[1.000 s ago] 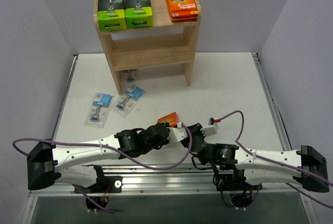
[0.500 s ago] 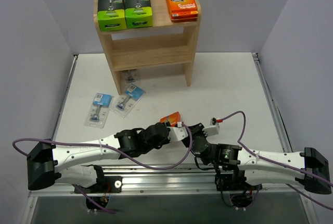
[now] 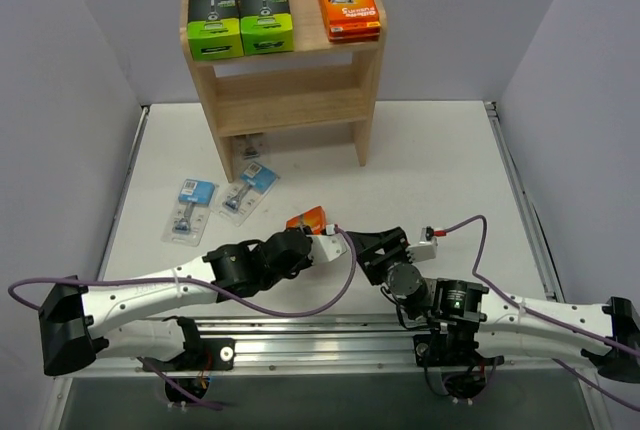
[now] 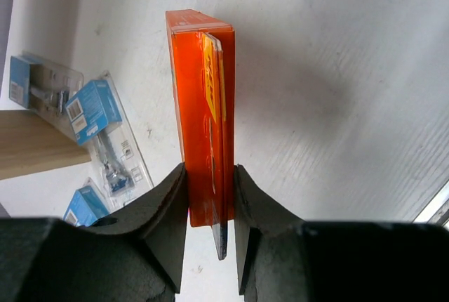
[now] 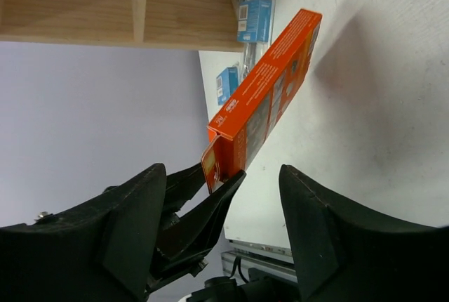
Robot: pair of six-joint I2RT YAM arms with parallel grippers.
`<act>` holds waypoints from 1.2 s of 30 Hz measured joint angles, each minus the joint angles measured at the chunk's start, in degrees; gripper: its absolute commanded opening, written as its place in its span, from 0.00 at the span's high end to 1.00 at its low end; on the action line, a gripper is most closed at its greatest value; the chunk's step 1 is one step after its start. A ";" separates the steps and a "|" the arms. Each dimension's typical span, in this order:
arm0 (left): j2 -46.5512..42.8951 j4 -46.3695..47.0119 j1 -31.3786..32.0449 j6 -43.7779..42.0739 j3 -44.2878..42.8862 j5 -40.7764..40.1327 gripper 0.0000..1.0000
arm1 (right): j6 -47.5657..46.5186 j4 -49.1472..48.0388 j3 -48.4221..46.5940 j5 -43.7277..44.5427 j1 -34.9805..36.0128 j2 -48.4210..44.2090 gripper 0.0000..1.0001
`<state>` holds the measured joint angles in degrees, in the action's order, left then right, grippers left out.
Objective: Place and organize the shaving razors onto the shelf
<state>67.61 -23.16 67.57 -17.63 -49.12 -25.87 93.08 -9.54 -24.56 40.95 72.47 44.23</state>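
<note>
Top external: over the desk (image 3: 450, 160), low centre, the right arm has backed off rightward, its fingers (image 5: 140, 225) spread and empty. Left fingers (image 4: 165, 225) pinch the orange razor box (image 4: 200, 105) on edge, shifted left, seemingly lifted. Handover looks done; shelf (image 3: 290, 100), top centre, next. Box flat, bright orange, hang tab sticking out.

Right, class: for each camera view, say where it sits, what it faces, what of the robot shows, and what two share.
Top external: above and behind the robot, looking down at the shelf; left arm and right arm show.
Left wrist: on the left arm, looking along the left gripper, shut on the orange box.
Right wrist: on the right arm, facing that box past the open right gripper.
Shared: both wrist views show the box.
</note>
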 measured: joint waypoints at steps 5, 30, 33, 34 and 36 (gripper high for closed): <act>-3.98 -5.51 -1.03 -1.64 -1.62 -0.09 0.98 | 0.39 3.43 0.00 1.86 -0.02 -3.82 0.36; 0.31 -15.47 -3.69 -22.25 -56.59 -0.83 0.98 | -16.13 -0.07 0.13 -10.64 -20.00 4.44 0.30; 3.39 -12.90 -4.37 -25.62 -61.46 -1.22 0.98 | -18.82 -2.71 0.20 -15.74 -24.13 7.39 0.30; 4.57 -11.47 -4.70 -27.15 -62.58 -1.44 0.98 | -19.65 -3.61 0.20 -17.20 -25.11 8.41 0.30; 6.75 -8.68 -5.42 -29.77 -63.82 -2.01 0.98 | -21.31 -5.53 0.22 -20.65 -26.88 10.62 0.30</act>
<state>74.37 -31.83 62.15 -47.40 -112.95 -27.88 71.77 -15.07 -24.34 20.29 45.58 54.85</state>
